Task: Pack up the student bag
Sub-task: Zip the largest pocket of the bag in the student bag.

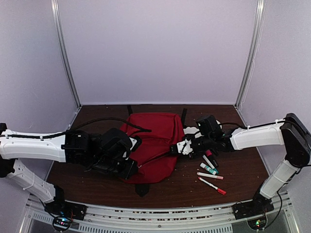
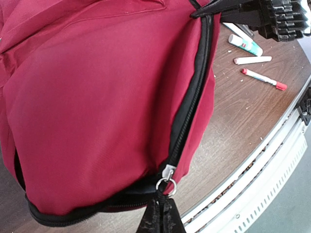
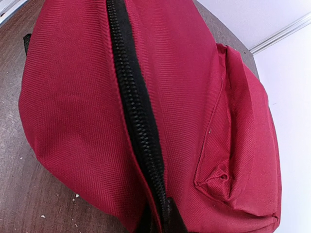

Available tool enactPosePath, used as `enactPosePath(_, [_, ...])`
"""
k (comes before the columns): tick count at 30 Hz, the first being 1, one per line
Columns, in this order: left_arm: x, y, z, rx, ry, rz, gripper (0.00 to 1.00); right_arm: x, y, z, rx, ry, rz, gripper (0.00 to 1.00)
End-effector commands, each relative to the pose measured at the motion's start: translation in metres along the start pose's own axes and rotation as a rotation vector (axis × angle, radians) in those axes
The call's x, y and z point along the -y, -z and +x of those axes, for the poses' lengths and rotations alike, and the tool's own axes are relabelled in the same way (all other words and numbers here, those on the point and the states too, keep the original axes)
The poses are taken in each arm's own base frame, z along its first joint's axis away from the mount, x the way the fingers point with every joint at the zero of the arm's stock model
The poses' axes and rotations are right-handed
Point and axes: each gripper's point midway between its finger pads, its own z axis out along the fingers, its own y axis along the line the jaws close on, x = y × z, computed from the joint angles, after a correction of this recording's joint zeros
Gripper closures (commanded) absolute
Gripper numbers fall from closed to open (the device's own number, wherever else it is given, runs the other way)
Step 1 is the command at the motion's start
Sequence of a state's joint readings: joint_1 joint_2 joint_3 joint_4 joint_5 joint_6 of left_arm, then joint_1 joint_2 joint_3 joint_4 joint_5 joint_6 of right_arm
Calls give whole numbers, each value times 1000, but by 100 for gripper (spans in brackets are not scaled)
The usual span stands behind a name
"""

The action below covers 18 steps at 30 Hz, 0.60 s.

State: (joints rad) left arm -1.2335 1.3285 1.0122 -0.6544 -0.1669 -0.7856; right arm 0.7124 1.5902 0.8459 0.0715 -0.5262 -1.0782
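I see the student bag (image 1: 153, 143) lying flat in the middle of the counter (image 1: 243, 167), its black zipper (image 3: 138, 121) running down the side. My left pincer (image 2: 160, 221) is clamped on the zipper pull (image 2: 167, 183) at the bag's near left corner. My right pincer (image 1: 178, 148) grips the zipper at the bag's right edge. A red-capped marker (image 1: 212, 185) lies near right.

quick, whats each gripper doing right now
left gripper: closed on the zipper pull of the student bag
right gripper: closed, pinching the bag's zipper edge
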Motion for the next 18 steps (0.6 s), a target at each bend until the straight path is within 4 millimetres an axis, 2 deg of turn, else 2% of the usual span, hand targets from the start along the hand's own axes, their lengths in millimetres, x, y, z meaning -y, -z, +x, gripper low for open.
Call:
enactPosePath(1, [-30,14,33,-76,-5,-94,100,10,11,34,-143,-6,58,100])
enactPosePath(5, [-33,17,30,-54,-10,-100,100,7,11,38,-167,14,42,100])
enactPosePath(7, [-28,18,23,-34,-17,-85,100,-1,15,27,-137,10,-15,93])
enactPosePath(10, [-15,16,11,14,-25,-31,100,-25,22,-8,-59,-14,-143,75])
enactPosePath(12, [-7,13,5,39,-37,8,100,-45,26,-41,0,-45,-251,66])
enactPosePath(14, [-3,10,1,62,-42,22,100,-60,32,-77,94,-119,-357,60])
enactPosePath(16, [-4,6,-1,87,-29,21,100,-64,36,-108,185,-235,-451,56])
enactPosePath(18, [-6,4,-3,120,-7,26,100,-62,33,-126,222,-361,-541,56])
